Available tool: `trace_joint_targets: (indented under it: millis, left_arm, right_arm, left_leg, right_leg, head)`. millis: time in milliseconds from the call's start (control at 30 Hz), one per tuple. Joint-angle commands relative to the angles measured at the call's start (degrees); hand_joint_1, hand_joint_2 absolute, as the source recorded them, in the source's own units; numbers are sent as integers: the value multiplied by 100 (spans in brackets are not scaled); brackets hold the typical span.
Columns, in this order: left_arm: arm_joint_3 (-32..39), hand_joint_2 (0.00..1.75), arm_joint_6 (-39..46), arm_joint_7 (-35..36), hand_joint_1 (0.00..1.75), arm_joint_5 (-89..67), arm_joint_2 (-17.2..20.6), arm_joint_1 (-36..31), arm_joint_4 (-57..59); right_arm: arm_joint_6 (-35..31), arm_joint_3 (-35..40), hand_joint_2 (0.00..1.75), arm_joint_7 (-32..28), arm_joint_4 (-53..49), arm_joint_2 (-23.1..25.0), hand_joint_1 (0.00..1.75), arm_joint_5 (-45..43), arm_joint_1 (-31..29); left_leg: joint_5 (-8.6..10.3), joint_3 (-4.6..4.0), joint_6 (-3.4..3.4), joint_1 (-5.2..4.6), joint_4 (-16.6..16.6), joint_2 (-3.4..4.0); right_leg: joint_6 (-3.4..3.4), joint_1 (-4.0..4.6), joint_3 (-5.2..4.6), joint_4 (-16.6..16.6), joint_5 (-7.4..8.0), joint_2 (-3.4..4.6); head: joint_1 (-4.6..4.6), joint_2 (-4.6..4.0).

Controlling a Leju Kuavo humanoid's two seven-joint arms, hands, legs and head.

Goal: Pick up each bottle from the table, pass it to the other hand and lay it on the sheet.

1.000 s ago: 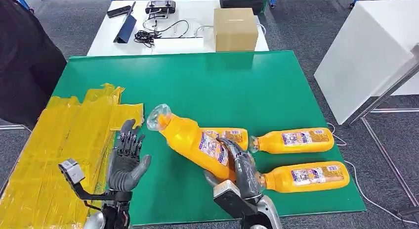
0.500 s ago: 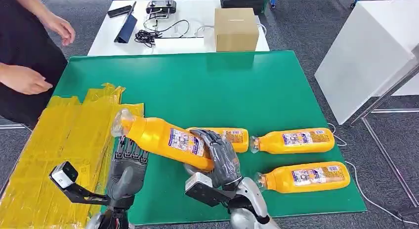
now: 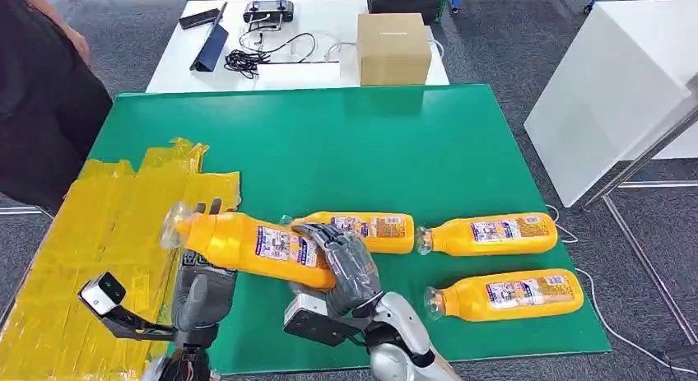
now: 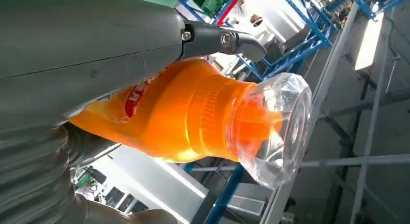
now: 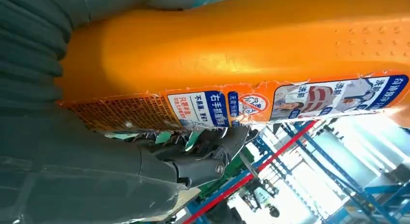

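Since 0.5 s ago the held orange bottle has swung further toward lower left and levelled out; its bagged cap end now overhangs the yellow sheet's right edge.

Green table mat: upper half bare, plenty of room. Yellow sheet fills left side of frame, wide landing area, directly beyond the left hand.

3 more orange bottles lie on the mat, right of centre, all roughly horizontal. Two are well apart from the handover; the nearest is right by the held bottle's base and the right hand.

Held bottle: long axis near horizontal, cap toward frame left, base toward centre.

Right hand: clenched round the base half, carrying the load.

Left hand: directly under the neck end, fingers showing behind the bottle. In the left wrist view, thumb and a finger bracket the shoulder near the cap. Whether it has actually gripped, I cannot tell.

Judgement: handover step, left hand nearer the sheet; needs a firm left grip before the right lets go.
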Motion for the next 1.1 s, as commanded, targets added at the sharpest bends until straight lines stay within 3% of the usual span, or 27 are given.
trace_joint_targets:
  millis: [33,433,567,733,933,1100]
  left_arm:
    - [105,175,388,-101,0,-434,-49,-122,136]
    - [320,175,777,-121,0,-1219,42,37,-151]
    - [475,175,544,-55,0,-1163,91,68,-73]
    - [198,175,-173,278,0,-596,196,45,222]
    - [187,175,-177,277,0,-600,206,49,255]
    - [-188,175,-755,526,0,113,427,25,458]
  right_arm:
    - [183,197,175,145,473,91,175,154,-253]
    - [381,572,175,239,726,116,175,263,-337]
    - [411,591,175,229,844,162,175,265,-410]
    - [466,653,175,187,1027,223,175,222,-534]
    - [473,656,175,186,1042,235,175,221,-550]
    - [539,709,175,159,1100,264,175,195,-715]
  left_leg:
    - [-4,14,-2,0,-6,7]
    - [-10,30,-5,3,-7,11]
    - [-6,22,-4,2,-8,15]
    - [-4,20,-3,1,-9,7]
    - [-8,34,-5,3,-11,4]
    - [-8,37,-5,1,-13,7]
  right_leg:
    - [3,0,14,-7,-1,4]
    - [4,3,30,-11,-6,6]
    - [2,2,21,-9,-2,12]
    - [2,1,20,-10,-3,4]
    - [4,3,37,-16,-6,-1]
    - [4,1,37,-15,-7,2]
  head:
    - [0,0]
    - [0,0]
    - [0,0]
    - [0,0]
    - [0,0]
    - [0,0]
